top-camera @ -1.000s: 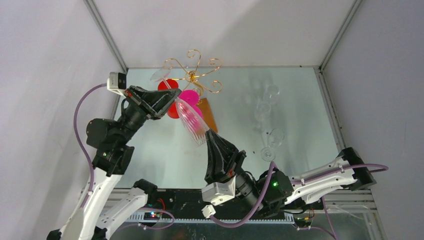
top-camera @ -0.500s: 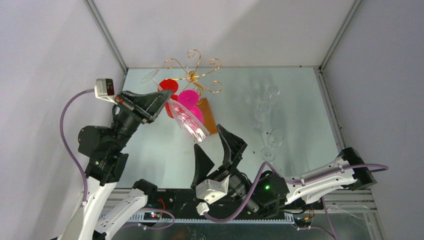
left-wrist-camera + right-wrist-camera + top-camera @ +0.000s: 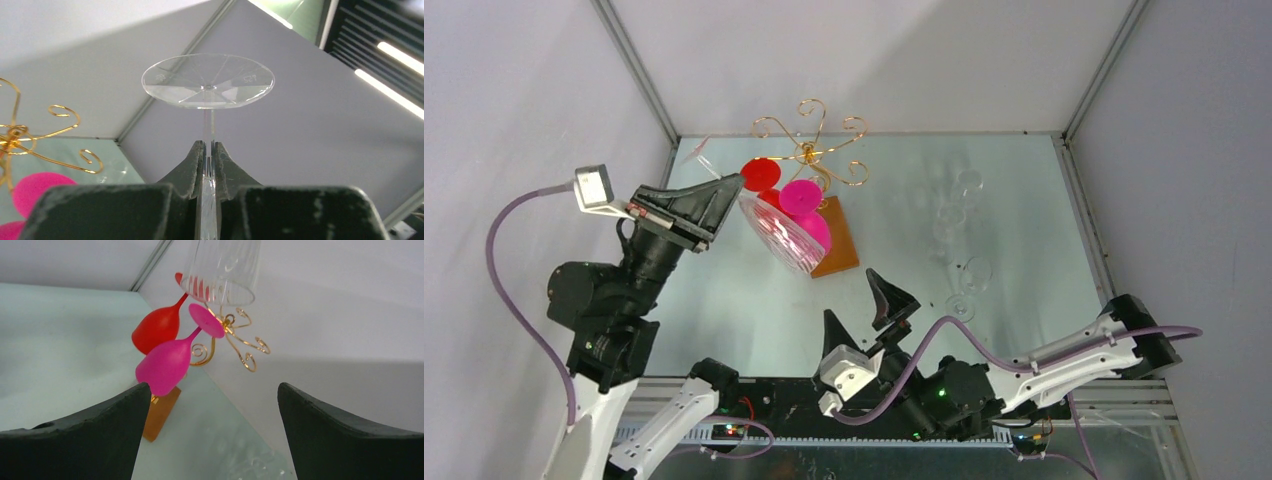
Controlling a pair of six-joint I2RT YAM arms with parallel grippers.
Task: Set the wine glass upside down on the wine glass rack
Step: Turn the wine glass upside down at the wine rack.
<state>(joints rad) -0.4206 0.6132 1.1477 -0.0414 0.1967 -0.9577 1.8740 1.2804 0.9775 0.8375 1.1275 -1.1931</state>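
Observation:
A clear ribbed wine glass (image 3: 782, 232) hangs tilted in the air, its bowl toward me and low, its foot (image 3: 207, 81) up and away. My left gripper (image 3: 724, 195) is shut on its stem (image 3: 208, 125). Just right of it stands the wine glass rack (image 3: 809, 150), gold scroll arms on a brown wooden base (image 3: 839, 245). A red glass (image 3: 759, 175) and a pink glass (image 3: 802, 195) hang upside down on it. My right gripper (image 3: 864, 310) is open and holds nothing, near the front, below the bowl's rim (image 3: 222, 267).
Three clear glasses (image 3: 969, 185) (image 3: 949, 225) (image 3: 969, 280) stand on the glossy table at the right. Grey walls and metal corner posts (image 3: 639, 75) close in the back and sides. The rack's scrolls (image 3: 65, 112) lie right of the held foot.
My right gripper let go of the glass bowl, opened wide and drew back toward the near edge. The left arm swung outward to the left, carrying the glass by its stem.

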